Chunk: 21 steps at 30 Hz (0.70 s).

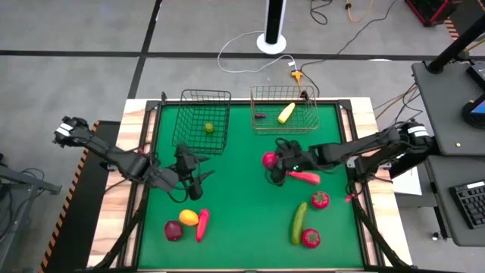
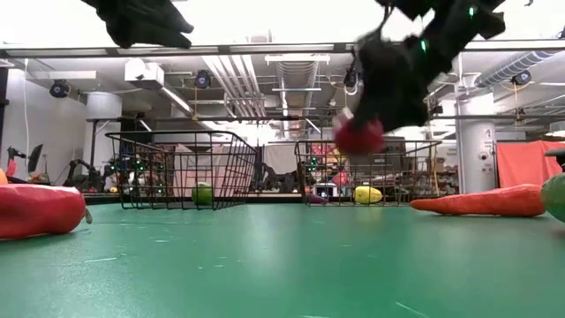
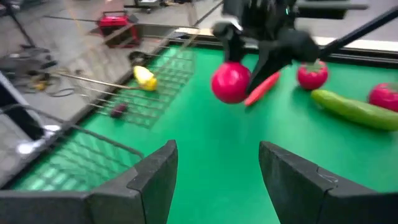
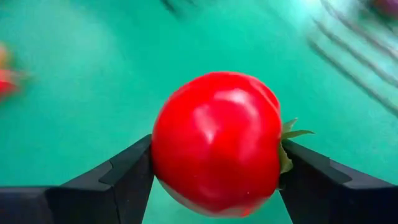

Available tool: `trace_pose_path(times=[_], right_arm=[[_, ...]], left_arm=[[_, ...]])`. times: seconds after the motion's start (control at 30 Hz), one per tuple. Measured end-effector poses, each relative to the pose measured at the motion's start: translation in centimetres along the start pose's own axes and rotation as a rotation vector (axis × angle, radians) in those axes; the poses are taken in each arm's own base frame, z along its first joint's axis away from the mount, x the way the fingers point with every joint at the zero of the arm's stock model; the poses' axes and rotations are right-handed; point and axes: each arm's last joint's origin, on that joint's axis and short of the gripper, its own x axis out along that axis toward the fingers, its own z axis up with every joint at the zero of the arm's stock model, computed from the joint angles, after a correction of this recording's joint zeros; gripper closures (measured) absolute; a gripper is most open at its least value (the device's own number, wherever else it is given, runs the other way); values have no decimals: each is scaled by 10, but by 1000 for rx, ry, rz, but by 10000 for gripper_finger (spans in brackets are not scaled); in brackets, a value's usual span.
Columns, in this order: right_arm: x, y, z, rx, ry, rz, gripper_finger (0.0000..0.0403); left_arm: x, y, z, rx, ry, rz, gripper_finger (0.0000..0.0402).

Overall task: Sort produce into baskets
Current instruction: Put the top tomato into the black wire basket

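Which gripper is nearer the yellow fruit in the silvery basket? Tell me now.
Right. The right gripper, shut on a red tomato, hangs just in front of the silvery basket holding the yellow fruit. The left gripper, open and empty, hangs farther off, across the mat.

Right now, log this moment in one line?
right end effector: shut on tomato, lifted off mat | left end effector: open, empty, hovering | black basket: lime | silver basket: lemon

A grey floor crossed by cables is seen; ceiling ducts are lit overhead.
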Motion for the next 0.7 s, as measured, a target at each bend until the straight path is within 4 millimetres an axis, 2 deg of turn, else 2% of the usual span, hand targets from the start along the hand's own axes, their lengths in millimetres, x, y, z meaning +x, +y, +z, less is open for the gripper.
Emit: trace_pose_path(times=[0.13,0.3,0.53,0.7], right_arm=[[-7,23,7,-153,-137,163,123],[-2,44,7,-297,-258,249,122],[11,57,7,-380,-333,376,122],[18,64,8,-419,-406,459,122]], left_arm=[[6,-4,-10,-58,-56,-62,194],[11,-6,-22,-97,-135,-145,192],[19,-13,-29,-44,-196,-177,176],[31,-29,-25,25,-256,-232,163]])
